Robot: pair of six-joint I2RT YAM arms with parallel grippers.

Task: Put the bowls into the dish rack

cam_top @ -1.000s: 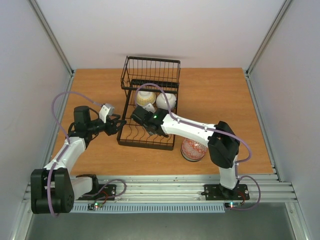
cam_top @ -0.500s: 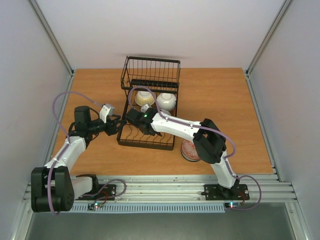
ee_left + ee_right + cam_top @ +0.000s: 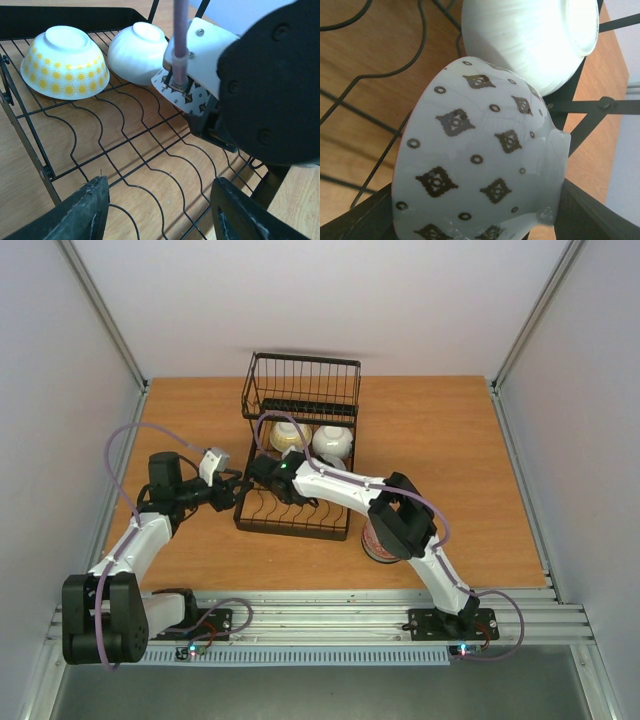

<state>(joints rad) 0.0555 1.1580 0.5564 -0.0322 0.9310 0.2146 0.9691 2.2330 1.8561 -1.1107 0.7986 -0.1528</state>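
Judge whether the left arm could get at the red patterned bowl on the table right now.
Probably not. The red patterned bowl sits past the dish rack, half under the right arm's elbow, and both lie between it and the left pincer.

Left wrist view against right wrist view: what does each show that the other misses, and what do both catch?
Only the left wrist view: the yellow-patterned bowl lying base up in the dish rack, the left gripper open with nothing between its fingers, and the right arm seen from outside. Only the right wrist view: the whole flank of the diamond-patterned bowl, clamped in the right gripper. Both: the plain white bowl tipped in the rack next to the diamond-patterned bowl, and the wavy rack wires.
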